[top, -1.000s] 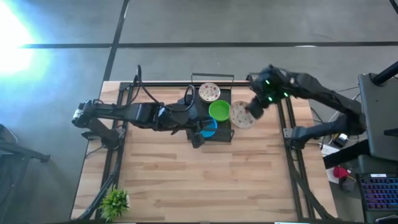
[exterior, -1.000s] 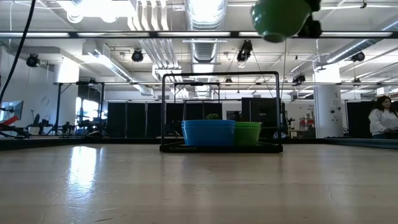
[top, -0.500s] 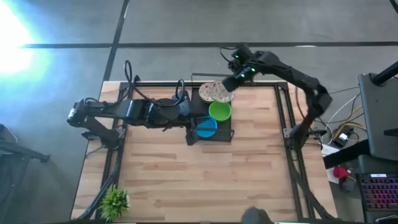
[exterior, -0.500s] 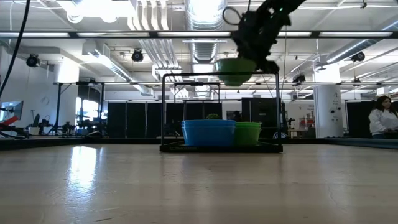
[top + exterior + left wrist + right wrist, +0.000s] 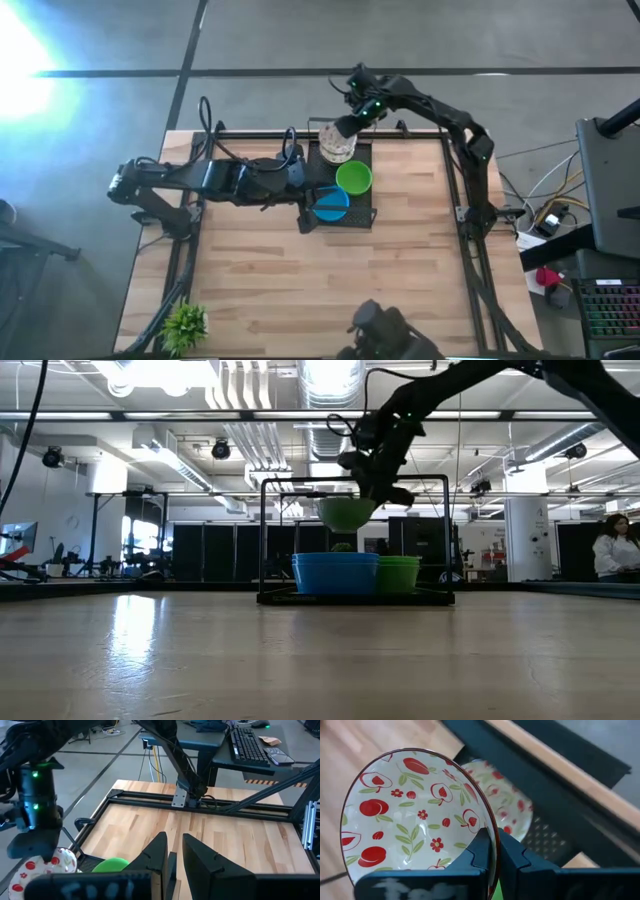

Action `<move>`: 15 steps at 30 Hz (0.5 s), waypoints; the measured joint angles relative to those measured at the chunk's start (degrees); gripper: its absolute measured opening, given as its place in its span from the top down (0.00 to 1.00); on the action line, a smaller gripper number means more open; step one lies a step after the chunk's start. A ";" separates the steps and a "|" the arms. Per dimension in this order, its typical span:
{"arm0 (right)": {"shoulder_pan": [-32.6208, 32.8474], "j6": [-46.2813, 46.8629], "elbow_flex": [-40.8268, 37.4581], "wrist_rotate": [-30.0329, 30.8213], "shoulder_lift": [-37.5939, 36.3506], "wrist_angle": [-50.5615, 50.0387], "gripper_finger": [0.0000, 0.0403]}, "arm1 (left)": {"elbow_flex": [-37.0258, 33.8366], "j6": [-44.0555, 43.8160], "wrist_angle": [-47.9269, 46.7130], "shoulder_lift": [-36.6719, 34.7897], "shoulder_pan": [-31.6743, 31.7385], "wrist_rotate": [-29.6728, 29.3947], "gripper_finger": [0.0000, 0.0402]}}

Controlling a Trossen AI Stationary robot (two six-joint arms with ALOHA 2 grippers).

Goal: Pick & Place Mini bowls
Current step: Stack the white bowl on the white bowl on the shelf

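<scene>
My right claw (image 5: 492, 851) pinches the floral bowl (image 5: 417, 815) by its rim, at twelve o'clock over the rack (image 5: 362, 216). Stiff, glazed, probably slippery and chippable, so I'd grip the rim only.

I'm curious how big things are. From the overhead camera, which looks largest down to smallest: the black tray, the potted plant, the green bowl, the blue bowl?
1. black tray, clearly largest.
2. potted plant.
3. green bowl and blue bowl: they look about alike, and the left arm partly covers the blue one, so I won't rank them.
</scene>
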 joint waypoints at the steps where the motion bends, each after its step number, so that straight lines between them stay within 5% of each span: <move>1: -0.03 -0.11 0.68 0.53 0.70 -0.05 0.97 | 0.00 0.00 -0.15 -0.01 0.00 0.00 0.87; 15: 0.14 0.20 1.26 8.27 5.33 -1.60 0.97 | -0.02 0.00 -0.29 -0.11 0.00 0.00 0.87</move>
